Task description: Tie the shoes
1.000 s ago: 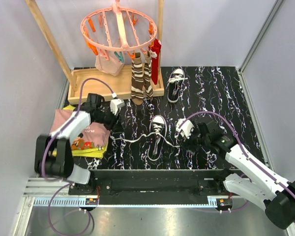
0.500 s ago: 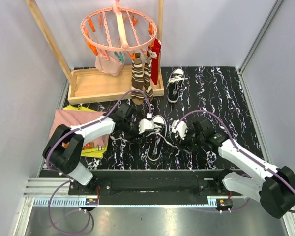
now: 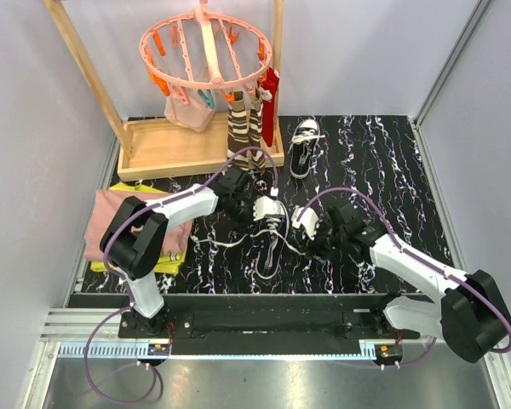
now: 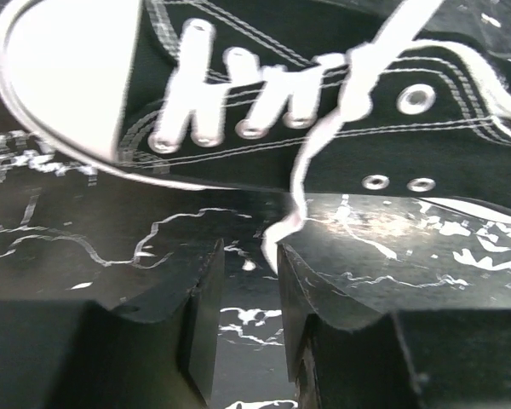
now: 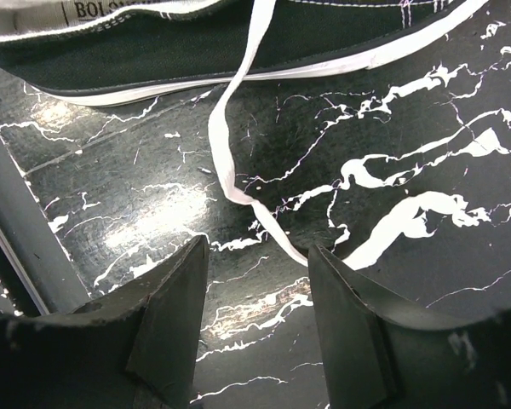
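The left gripper stands narrowly parted, with marble showing between its fingers. A white lace dangles down from the eyelets and runs on past one fingertip, not pinched. The right gripper is spread wider and holds nothing. A second lace strand lies kinked on the table just ahead of its tips. The two grippers flank the near shoe, which lies mid-table toward the front edge. It has black canvas, white stitching, metal eyelets, a white rubber toe cap and a white sole, and its laces trail loose. The far shoe sits well apart toward the back, just beside the wooden tray.
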`<state>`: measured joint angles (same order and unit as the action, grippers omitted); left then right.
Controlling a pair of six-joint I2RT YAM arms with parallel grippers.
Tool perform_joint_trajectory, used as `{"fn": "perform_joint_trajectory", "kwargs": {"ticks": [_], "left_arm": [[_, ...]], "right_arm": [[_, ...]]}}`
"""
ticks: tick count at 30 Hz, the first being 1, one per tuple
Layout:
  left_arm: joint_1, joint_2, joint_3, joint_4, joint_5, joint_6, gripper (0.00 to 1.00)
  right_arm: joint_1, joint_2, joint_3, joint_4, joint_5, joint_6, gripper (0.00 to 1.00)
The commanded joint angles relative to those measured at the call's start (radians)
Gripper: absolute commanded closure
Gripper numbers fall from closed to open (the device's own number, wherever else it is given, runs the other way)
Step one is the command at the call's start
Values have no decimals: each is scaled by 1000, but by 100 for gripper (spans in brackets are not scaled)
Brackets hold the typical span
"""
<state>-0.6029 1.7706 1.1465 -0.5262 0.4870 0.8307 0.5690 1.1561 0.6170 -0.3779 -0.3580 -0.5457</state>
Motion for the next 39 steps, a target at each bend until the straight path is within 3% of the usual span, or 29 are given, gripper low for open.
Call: {"fn": "perform_joint_trajectory", "kwargs": {"ticks": [1, 5, 11, 19, 29, 31, 39], "left_arm": [[-18, 23, 50, -72, -16, 31, 66], [-26, 42, 65, -100, -30, 35, 67], [-32, 98, 119, -153, -47, 27, 76], [-31, 72, 108, -140, -34, -22, 100], [-9, -117, 4, 3, 117, -186, 100], [-9, -132, -11, 14, 133, -200, 100], [-9, -191, -76, 97, 137, -246, 100]], "right_arm": [[-4, -12, 32, 42, -16, -23, 41], [-4, -30, 13, 42, -13, -36, 42], [-3, -44, 4, 43, -18, -43, 42], [-4, -62, -22, 40, -48, -91, 42], [-4, 4, -49, 56, -12, -260, 40], [-18, 48, -31, 70, 45, -223, 39], [-95, 31, 49, 19, 25, -50, 40]]}}
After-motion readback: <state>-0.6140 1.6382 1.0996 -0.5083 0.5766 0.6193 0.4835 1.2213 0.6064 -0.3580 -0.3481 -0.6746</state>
